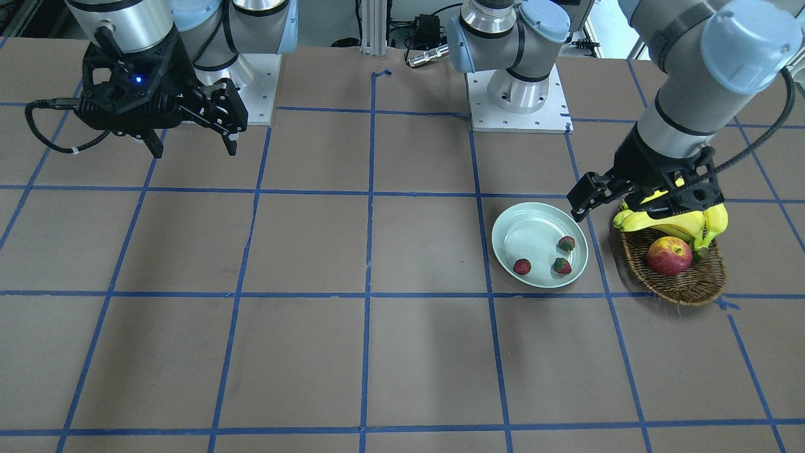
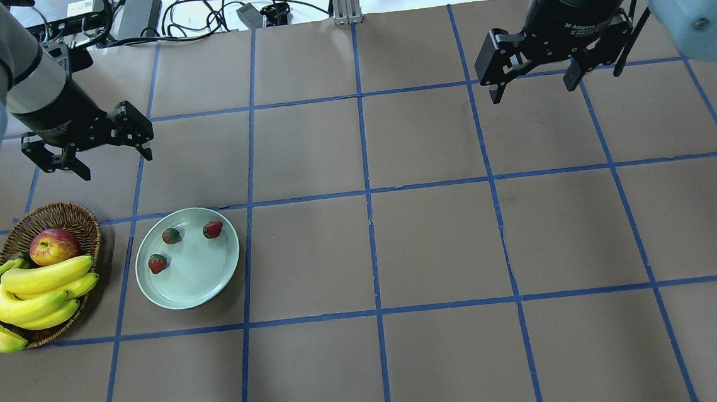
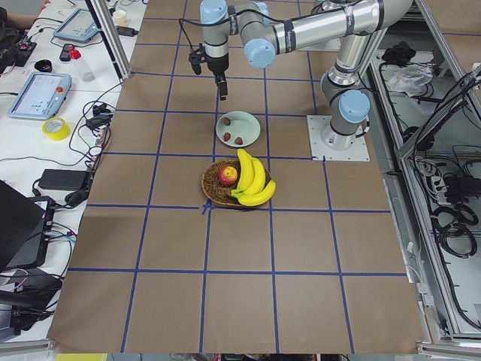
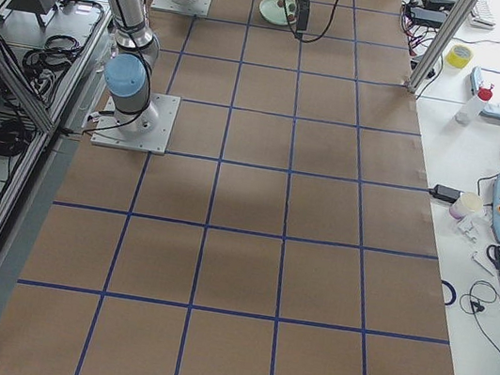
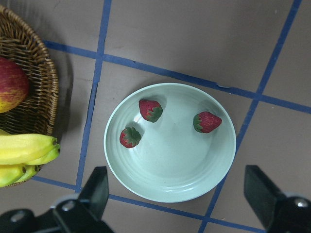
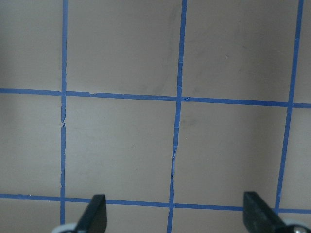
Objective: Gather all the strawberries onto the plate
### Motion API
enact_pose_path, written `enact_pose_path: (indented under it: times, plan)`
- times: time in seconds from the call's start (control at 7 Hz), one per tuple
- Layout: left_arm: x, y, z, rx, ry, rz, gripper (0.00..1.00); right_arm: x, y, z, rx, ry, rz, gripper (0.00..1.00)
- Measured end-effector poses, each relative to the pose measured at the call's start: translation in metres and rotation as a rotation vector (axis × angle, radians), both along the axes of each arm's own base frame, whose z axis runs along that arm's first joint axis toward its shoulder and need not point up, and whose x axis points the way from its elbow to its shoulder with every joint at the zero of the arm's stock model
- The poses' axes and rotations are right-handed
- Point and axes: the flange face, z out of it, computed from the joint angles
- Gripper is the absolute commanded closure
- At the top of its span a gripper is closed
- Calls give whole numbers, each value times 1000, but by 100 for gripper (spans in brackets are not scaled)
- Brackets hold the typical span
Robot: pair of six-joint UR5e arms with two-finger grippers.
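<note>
Three small red strawberries (image 2: 171, 235) (image 2: 212, 229) (image 2: 158, 263) lie inside the pale mint plate (image 2: 203, 278), left of the table's centre. The left wrist view looks straight down on the plate (image 5: 175, 162) with the berries (image 5: 150, 109) (image 5: 207, 122) (image 5: 130, 137) in its far half. My left gripper (image 2: 117, 166) hangs open above the table just beyond the plate and the basket, with nothing between its fingers. Far off on the other side, my right gripper (image 2: 534, 94) is open and empty over bare table, as the right wrist view (image 6: 174, 198) confirms.
A brown wicker basket (image 2: 50, 216) stands left of the plate, holding a red-yellow apple (image 2: 54, 245) and a bunch of bananas (image 2: 36, 290) that overhangs its near rim. Blue tape lines grid the brown table. Cables and boxes lie past the far edge.
</note>
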Motion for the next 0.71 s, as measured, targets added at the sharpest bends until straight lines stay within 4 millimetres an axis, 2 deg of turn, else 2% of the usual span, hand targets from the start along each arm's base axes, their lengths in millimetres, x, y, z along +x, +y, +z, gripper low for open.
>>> enact_pose_path:
  times: [0.43, 0.71]
  plan:
    - [-32, 12, 53, -55, -7, -117, 0, 0, 0, -1, 1, 1, 1, 0]
    - [-43, 21, 65, -55, 3, -144, 0, 0, 0, -1, 1, 2, 1, 0]
